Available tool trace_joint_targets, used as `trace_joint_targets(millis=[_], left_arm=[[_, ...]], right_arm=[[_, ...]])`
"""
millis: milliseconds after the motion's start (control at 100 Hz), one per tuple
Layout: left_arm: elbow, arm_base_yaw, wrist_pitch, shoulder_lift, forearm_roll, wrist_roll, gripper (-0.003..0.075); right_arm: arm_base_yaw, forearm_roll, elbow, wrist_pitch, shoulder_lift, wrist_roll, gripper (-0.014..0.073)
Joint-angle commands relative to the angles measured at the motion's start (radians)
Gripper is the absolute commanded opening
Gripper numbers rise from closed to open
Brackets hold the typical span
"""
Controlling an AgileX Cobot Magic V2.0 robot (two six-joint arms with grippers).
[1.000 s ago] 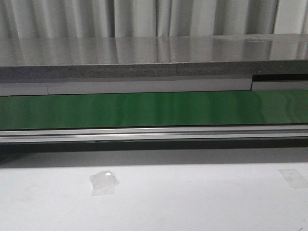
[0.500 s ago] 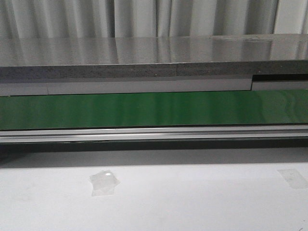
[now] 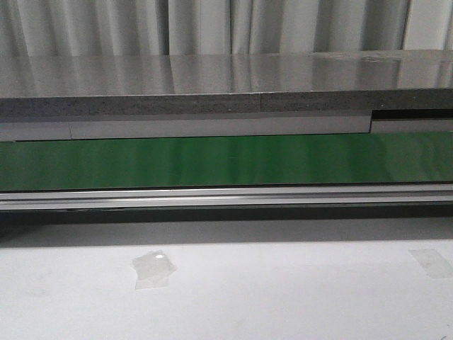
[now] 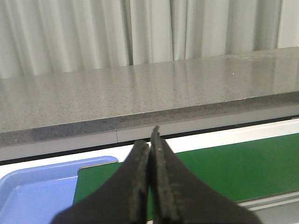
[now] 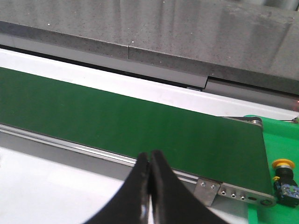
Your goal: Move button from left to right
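Note:
The button (image 5: 284, 176), a yellow-orange mushroom cap on a black body with small blue-green marks, stands on a green surface just past the end of the green conveyor belt (image 5: 140, 126), at the edge of the right wrist view. My right gripper (image 5: 149, 156) is shut and empty, above the belt's near rail, well to the side of the button. My left gripper (image 4: 150, 140) is shut and empty, over the other end of the belt (image 4: 233, 163). Neither gripper nor the button shows in the front view.
A blue tray (image 4: 28, 186) sits beside the belt's end in the left wrist view. A grey stone-like shelf (image 3: 226, 88) runs behind the belt (image 3: 226, 161). The white table (image 3: 283, 297) in front carries two pieces of clear tape (image 3: 152, 269).

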Motion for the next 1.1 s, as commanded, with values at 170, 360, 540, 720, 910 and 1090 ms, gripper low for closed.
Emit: trace_joint_targets(millis=[170,360,540,720,910,1090], left_arm=[[-0.025,-0.009,-0.077,0.013,-0.017,-0.002,-0.0020],[-0.025,-0.009,-0.077,0.013,-0.017,-0.002,-0.0020],[-0.025,-0.009,-0.077,0.013,-0.017,-0.002,-0.0020],[-0.025,-0.009,-0.077,0.013,-0.017,-0.002,-0.0020],[-0.025,-0.009,-0.077,0.013,-0.017,-0.002,-0.0020],[-0.025,-0.009,-0.077,0.013,-0.017,-0.002,-0.0020]], right_arm=[[0.000,0.025,-0.021,-0.058,0.009,-0.007,-0.0068],[0.024,0.023,-0.021,-0.067,0.009,-0.007,-0.0068],[0.031,0.050,-0.014,-0.095,0.009,-0.004,-0.0068],[0.086,0.003,0.001,-0.145,-0.015,0.052,-0.0068],[0.128,-0.266,0.092,-0.258,-0.094,0.392,-0.0068],[0.129,-0.479,0.247,-0.388,-0.196,0.701,-0.0068]])
